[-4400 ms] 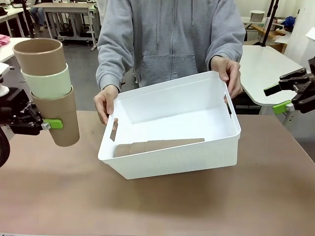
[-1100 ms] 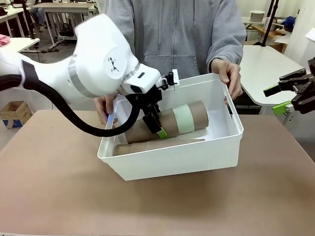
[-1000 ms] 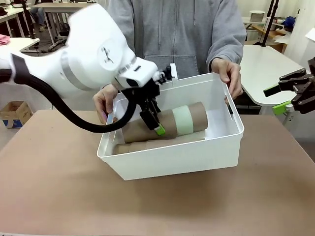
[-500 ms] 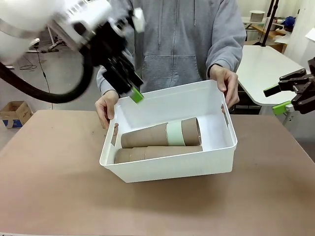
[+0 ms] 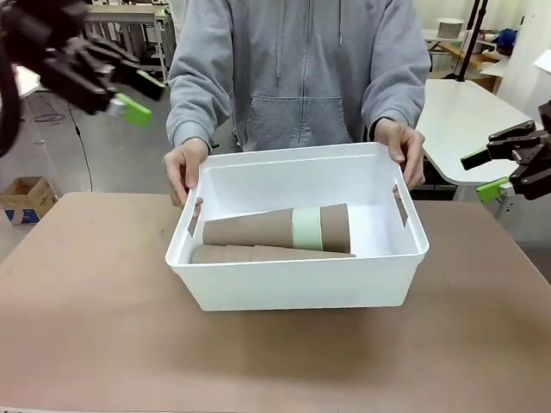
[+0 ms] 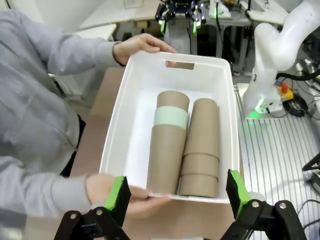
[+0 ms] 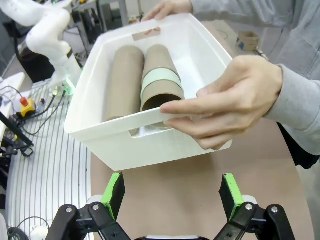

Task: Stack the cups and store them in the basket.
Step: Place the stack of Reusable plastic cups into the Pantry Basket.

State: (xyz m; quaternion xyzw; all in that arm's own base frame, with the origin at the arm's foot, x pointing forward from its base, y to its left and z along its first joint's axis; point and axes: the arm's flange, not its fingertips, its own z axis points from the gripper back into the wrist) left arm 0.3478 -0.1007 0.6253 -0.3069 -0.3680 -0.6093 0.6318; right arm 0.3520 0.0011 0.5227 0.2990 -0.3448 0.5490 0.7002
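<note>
Cups (image 5: 275,231): we see two stacks lying on their sides, side by side in the basket, one with a mint-green cup (image 6: 171,118).
Basket (image 5: 297,284): held up above the tabletop (image 5: 95,335); we see a person's hands (image 5: 185,168) gripping both short ends.
Left hand (image 5: 129,96): wide, holding nothing, raised off to the basket's left.
Right hand (image 5: 486,172): wide, holding nothing, off to the right.

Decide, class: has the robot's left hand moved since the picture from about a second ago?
Yes. The left hand has gone up and toward picture left, out of the basket, leaving the cup stack lying inside it.
</note>
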